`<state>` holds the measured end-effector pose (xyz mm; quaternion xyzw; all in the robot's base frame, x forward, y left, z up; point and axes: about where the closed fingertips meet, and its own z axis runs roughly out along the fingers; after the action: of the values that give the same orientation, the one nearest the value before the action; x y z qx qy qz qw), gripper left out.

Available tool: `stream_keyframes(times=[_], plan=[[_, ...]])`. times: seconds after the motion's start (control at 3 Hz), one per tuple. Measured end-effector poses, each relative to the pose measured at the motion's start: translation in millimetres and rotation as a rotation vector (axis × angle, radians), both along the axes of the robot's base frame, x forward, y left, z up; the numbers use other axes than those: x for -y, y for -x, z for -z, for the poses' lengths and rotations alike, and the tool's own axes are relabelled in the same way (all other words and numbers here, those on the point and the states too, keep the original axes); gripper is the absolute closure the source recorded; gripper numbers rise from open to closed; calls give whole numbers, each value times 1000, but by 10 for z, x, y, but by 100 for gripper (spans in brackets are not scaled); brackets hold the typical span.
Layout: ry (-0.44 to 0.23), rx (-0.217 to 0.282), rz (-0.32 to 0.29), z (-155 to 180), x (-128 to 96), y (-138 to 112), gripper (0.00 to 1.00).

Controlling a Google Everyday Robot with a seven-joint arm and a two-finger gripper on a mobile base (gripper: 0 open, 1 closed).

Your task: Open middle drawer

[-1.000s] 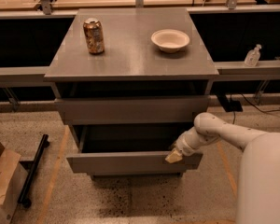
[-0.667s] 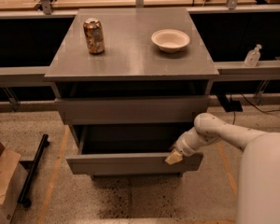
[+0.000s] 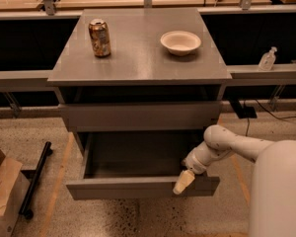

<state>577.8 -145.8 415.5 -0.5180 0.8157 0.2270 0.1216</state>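
At the middle drawer (image 3: 128, 187) front, our gripper (image 3: 183, 182) may slip off if we pull crooked; we cannot tell its hold.

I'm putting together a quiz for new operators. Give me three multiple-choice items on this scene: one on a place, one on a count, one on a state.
1. Where is the gripper?
A. resting on the floor
B. at the right end of the middle drawer front
C. raised high above everything

2. How many things stand on the cabinet top?
A. one
B. two
C. four

3. What state is the middle drawer in?
A. pulled out, its inside showing
B. fully shut
C. taken out and lying on the floor

Answers:
1. B, the arm's tip sits at the front panel's upper edge, near its right end.
2. B, only a can and a bowl stand there.
3. A, its front stands well forward of the front above it.
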Motion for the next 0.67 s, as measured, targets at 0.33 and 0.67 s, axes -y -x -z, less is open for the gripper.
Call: stream_keyframes(times=[0.33, 0.67], plan=[[-6, -149, 5, 97, 11, 575, 0], [-2, -262, 15, 97, 52, 975, 0]])
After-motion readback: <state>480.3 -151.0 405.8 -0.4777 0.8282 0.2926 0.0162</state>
